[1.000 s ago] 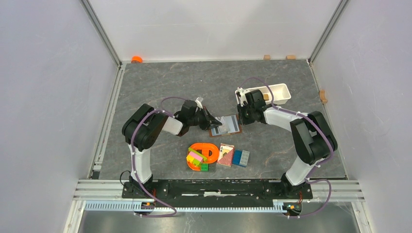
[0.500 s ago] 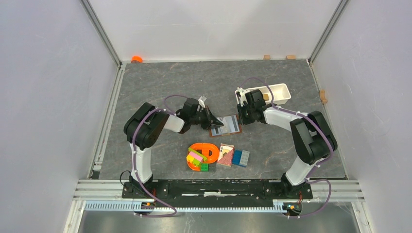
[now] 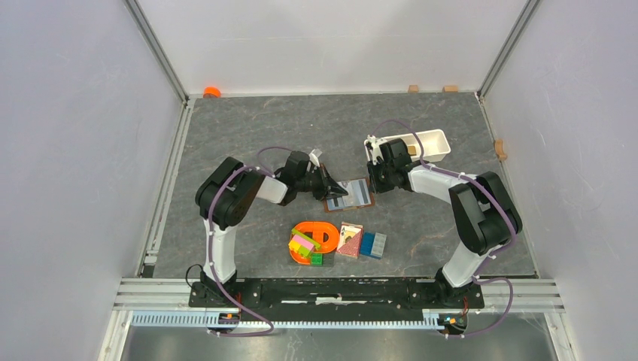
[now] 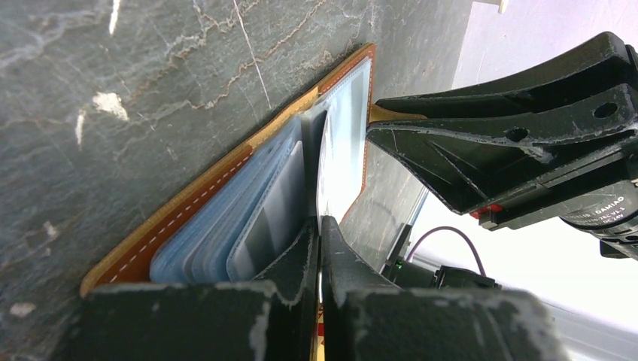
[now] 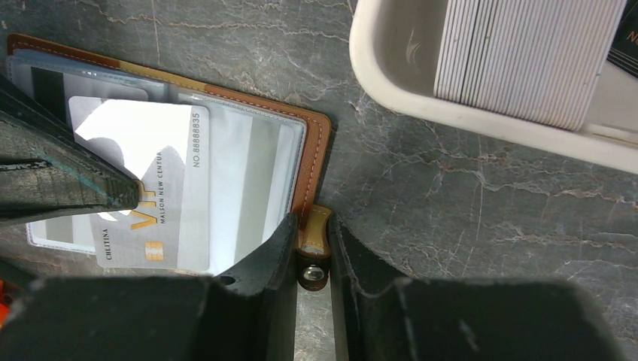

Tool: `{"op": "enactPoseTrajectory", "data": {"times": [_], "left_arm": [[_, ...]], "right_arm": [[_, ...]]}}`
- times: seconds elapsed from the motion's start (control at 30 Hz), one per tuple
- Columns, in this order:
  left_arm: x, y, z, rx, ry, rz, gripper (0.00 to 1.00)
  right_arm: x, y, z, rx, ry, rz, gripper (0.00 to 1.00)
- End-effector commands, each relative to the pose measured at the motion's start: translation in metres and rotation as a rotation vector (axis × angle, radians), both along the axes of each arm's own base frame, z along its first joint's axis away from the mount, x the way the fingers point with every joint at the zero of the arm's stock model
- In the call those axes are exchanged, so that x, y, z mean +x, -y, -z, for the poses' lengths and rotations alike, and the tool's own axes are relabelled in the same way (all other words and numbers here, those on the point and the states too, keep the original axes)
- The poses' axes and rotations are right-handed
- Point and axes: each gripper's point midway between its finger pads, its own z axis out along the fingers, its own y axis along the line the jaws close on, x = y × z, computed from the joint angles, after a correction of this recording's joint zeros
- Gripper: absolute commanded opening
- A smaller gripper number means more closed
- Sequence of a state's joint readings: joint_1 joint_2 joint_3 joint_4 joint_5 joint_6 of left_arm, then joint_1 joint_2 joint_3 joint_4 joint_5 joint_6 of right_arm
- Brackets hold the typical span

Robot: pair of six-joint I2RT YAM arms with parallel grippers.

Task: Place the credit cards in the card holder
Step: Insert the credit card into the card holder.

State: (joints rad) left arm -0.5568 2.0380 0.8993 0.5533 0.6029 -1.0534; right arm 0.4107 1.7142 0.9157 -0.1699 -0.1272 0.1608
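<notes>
The brown card holder [image 3: 350,195] lies open on the table, its clear sleeves facing up [image 5: 248,173]. My left gripper [image 4: 320,222] is shut on a pale grey credit card [image 5: 162,188]. That card lies slanted over the sleeves, one end reaching in among the bluish sleeves [image 4: 226,233]. My right gripper [image 5: 312,219] is shut on the holder's clasp tab [image 5: 314,248] at its right edge, pinning it to the table. Seen from above, the left gripper [image 3: 335,189] and the right gripper [image 3: 370,183] face each other across the holder.
A white oblong tray [image 3: 435,143] behind the right gripper holds a stack of white-edged cards [image 5: 527,53]. Nearer the arms lie an orange ring toy with coloured blocks [image 3: 312,241], a red card pack [image 3: 349,239] and blue blocks [image 3: 372,244].
The left arm has edged a little to the right, carrying the card further over the holder. The right gripper has stayed on the clasp tab.
</notes>
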Motion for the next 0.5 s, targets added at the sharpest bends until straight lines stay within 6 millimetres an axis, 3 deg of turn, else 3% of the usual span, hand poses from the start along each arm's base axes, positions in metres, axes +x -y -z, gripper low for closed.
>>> {"op": "enactPoseTrajectory", "data": {"times": [0.0,0.23,0.33,0.47], "left_arm": [[-0.007,-0.003,0.029,0.062,-0.054,0.010,0.02],[-0.004,0.006,0.030,0.072,-0.047,0.016,0.05],[-0.001,0.004,0.030,0.106,-0.034,0.019,0.12],[0.005,-0.005,0.023,0.197,0.023,0.017,0.29]], "right_arm": [[-0.008,-0.001,0.019,-0.026,-0.053,-0.007,0.22],[-0.008,-0.006,0.017,-0.002,-0.048,-0.017,0.21],[-0.008,-0.004,0.017,-0.013,-0.043,-0.005,0.16],[-0.005,0.005,0.015,-0.050,-0.019,0.026,0.08]]}}
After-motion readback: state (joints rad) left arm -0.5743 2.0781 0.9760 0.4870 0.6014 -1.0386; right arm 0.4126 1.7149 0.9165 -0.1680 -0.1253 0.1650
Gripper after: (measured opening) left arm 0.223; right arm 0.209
